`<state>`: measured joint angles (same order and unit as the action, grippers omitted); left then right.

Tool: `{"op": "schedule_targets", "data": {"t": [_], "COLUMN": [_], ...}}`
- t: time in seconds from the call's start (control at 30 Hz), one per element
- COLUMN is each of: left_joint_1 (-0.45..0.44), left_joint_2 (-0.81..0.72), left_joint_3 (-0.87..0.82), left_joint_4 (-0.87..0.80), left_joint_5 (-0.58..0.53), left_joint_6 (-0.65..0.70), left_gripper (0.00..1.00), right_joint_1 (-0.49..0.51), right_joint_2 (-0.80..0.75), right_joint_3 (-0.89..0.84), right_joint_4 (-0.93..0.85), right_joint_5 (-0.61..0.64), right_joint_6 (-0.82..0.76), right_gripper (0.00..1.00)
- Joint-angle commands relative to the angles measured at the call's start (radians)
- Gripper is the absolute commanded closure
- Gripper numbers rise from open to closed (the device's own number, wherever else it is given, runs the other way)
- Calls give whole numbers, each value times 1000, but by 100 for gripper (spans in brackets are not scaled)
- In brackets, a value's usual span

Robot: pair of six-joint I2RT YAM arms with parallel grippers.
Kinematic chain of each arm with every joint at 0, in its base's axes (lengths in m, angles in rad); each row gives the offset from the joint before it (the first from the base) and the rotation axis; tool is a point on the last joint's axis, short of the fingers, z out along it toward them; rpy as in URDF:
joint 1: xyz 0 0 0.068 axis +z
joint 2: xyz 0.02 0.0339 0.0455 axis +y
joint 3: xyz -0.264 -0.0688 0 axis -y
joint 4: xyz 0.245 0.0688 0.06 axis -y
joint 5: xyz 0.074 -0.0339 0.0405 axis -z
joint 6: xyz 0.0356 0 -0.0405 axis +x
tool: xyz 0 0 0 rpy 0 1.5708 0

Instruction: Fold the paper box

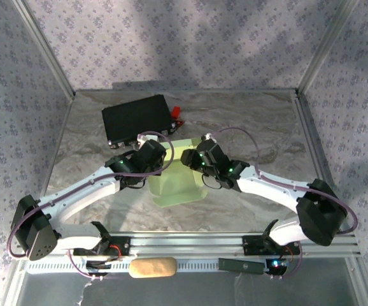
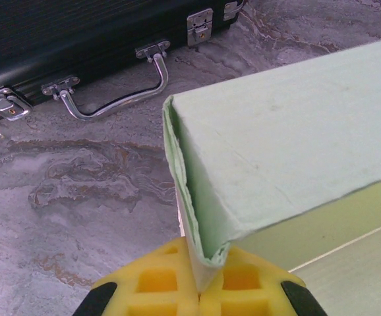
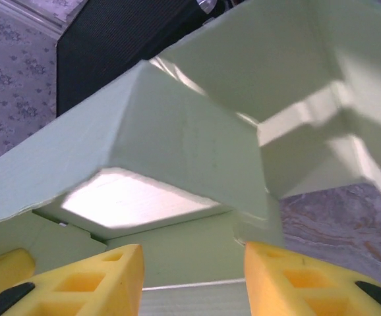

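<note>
I can read no text, label, brand, number or sign on any of my feeds. The pale green card of the paper box (image 2: pixel 296 131) is plain wherever it faces my cameras, and the black case (image 2: pixel 58 33) at the counter's far edge carries no marking I can make out.

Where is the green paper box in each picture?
Top view: the box sits in the middle, just in front of the black case.
Left wrist: the box fills the right side, its corner pinched by the left gripper.
Right wrist: the box spreads across most of the picture, above the right gripper.
Shared landmark: the case, beyond the box every time.
</note>
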<state>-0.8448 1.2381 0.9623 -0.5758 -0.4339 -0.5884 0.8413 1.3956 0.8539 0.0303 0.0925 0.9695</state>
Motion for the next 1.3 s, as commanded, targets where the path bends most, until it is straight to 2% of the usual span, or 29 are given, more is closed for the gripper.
{"op": "schedule_targets", "data": {"t": [0.0, 0.5, 0.67, 0.77, 0.87, 0.93, 0.97, 1.03, 1.1, 1.2, 1.27], "left_joint_1": [-7, -7, 17, 66, 119, 156, 179, 239, 289, 354, 380], "left_joint_2": [-5, -4, -9, -19, -26, -30, -33, -45, -46, -22, 6], "left_joint_3": [39, 43, 31, 31, 45, 65, 74, 86, 106, 149, 183], "left_joint_4": [9, 7, 11, 21, 26, 21, 20, 19, 21, 6, -28], "left_joint_5": [12, 14, 49, 132, 242, 332, 371, 492, 634, 855, 914], "left_joint_6": [7, 9, 24, 50, 87, 128, 143, 177, 220, 281, 307], "left_gripper": [100, 100, 100, 100, 100, 100, 100, 100, 100, 100, 100], "right_joint_1": [15, 45, 59, 30, -94, -253, -330, -521, -645, -711, -716], "right_joint_2": [24, 37, -86, -239, -413, -505, -530, -532, -488, -435, -408], "right_joint_3": [39, 49, 78, 62, 17, -9, -18, -32, -43, -55, -56], "right_joint_4": [9, -2, -108, -136, -146, -154, -153, -112, -51, 22, 60], "right_joint_5": [-7, -1, 23, -38, -228, -403, -473, -689, -864, -1015, -1081], "right_joint_6": [-28, -47, -166, -318, -431, -429, -418, -375, -322, -311, -313], "right_gripper": [54, 55, 52, 47, 44, 46, 47, 50, 53, 55, 57]}}
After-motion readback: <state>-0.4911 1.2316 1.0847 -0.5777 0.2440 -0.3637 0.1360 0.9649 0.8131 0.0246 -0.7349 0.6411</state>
